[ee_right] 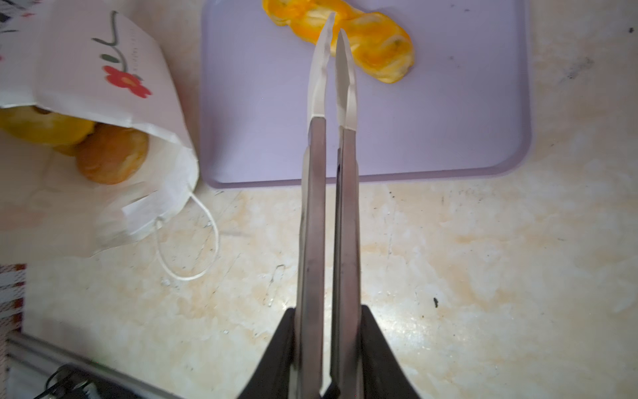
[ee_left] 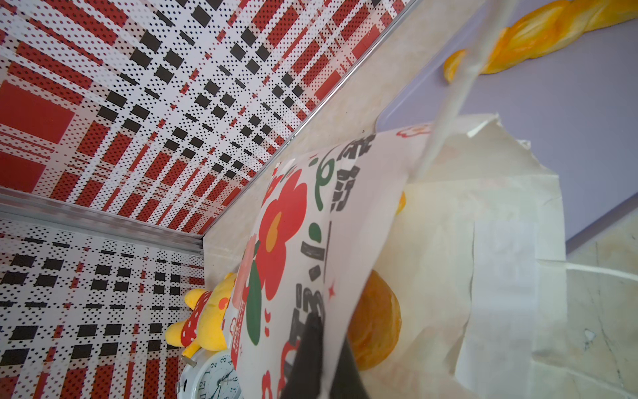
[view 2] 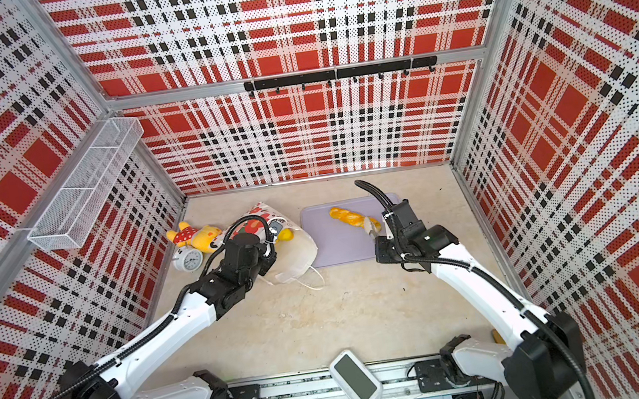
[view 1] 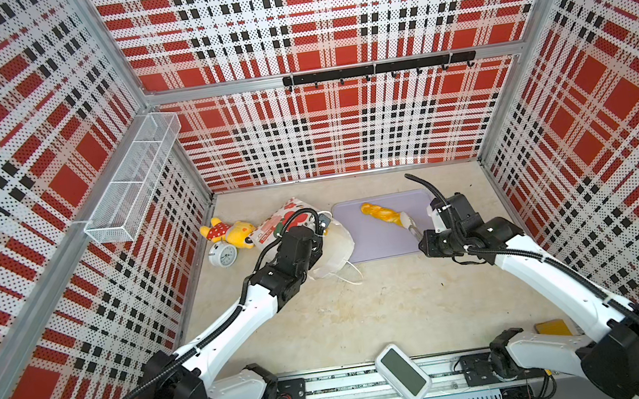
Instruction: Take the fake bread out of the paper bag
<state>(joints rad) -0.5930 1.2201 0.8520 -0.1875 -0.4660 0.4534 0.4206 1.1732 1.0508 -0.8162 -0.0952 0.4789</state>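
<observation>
**One Bread Out, More Left in the Bag**

The purple tray (view 1: 378, 245) is used as the marker here. The paper bag (view 1: 336, 246) is laid on its side just beside the tray, with its open mouth turned toward it. The bag's top edge is pinched tight by the left gripper (ee_left: 324, 345). A pair of metal tongs (ee_right: 317, 207) is clamped in the right gripper (ee_right: 328, 311). The white tips are held close together over the tray, with nothing between them. A twisted bread stick (view 1: 380, 214) is laid on the tray.

For the next grab, the mouth should be kept lifted and the tongs opened wide. The round brown bun (ee_right: 112, 153), at the mouth, could be taken first and squeezed softly, since shiny bread may slip.

Counted: one tray, one bag, one plush toy (view 1: 229, 231) and one alarm clock (view 1: 223, 255) past the bag, away from the tray. One bread is seen on the tray. Two are seen in the bag, the bun and a yellow loaf (ee_right: 45, 127). More may be hidden.
</observation>
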